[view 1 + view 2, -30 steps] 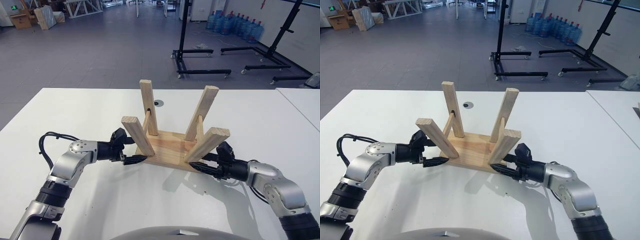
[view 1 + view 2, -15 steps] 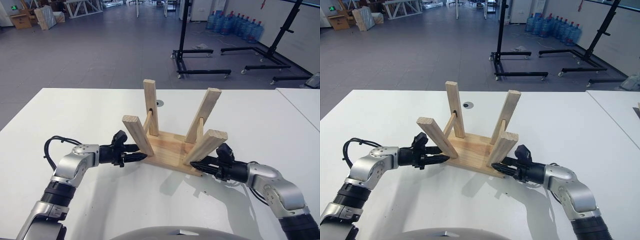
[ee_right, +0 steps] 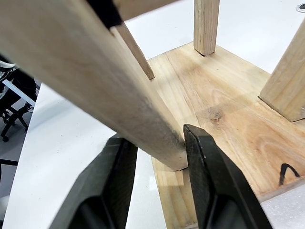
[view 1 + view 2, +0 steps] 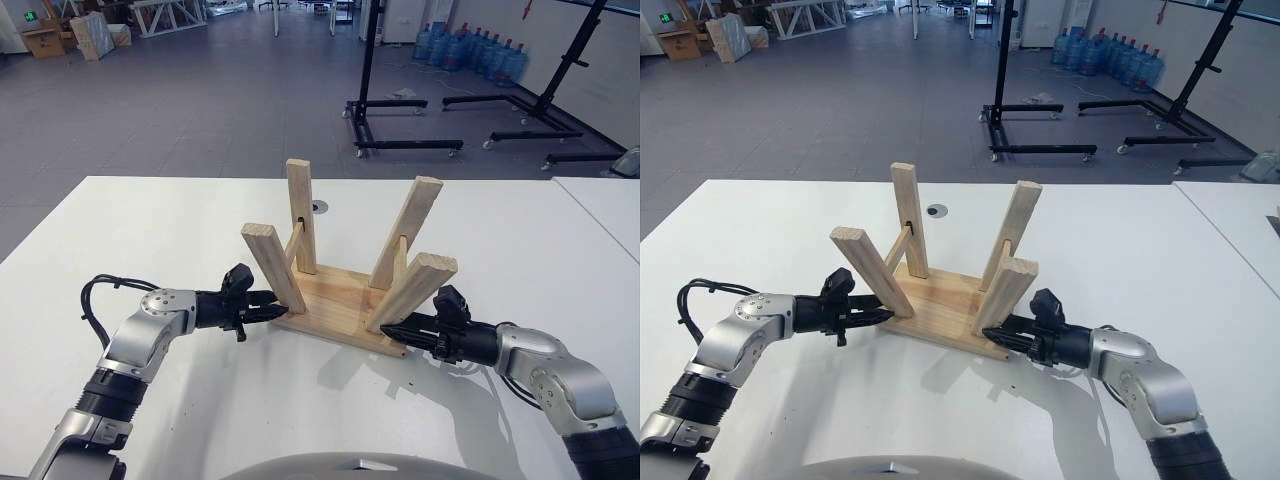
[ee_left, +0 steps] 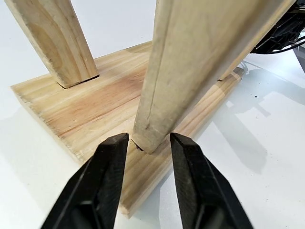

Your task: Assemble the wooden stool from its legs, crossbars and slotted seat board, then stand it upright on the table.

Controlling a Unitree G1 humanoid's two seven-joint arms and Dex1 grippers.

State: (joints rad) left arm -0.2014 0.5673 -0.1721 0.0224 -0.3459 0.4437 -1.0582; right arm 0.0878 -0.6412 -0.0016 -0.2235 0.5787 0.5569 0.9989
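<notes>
the stool sits upside down around the middle of the table [image 4: 150, 220], well in from every edge. its seat board [image 4: 335, 300] is lowest and the legs point up and splay outward. that is the relation the coming move turns on: the legs' long axes run upward and away from both hands, so the whole piece most likely has to be turned over before it can stand upright.

the left hand [image 4: 270, 311] comes in low from the table's left side and is closed on the foot of the near-left leg [image 4: 272, 265], just where it enters the board, one finger [image 5: 112, 162] on each side. the right hand [image 4: 393, 327] mirrors it from the right side, clamped on the base of the near-right leg [image 4: 415, 290]. each arm is nearest its own near leg, and the two far legs lie beyond both hands, toward the far edge.

count: one seat board, four legs (the far-left leg [image 4: 300, 215] and far-right leg [image 4: 405, 230] complete the set), and two crossbars, a left crossbar [image 4: 294, 238] and a right crossbar [image 4: 401, 255], each joining a near leg to the far one behind it.
</notes>
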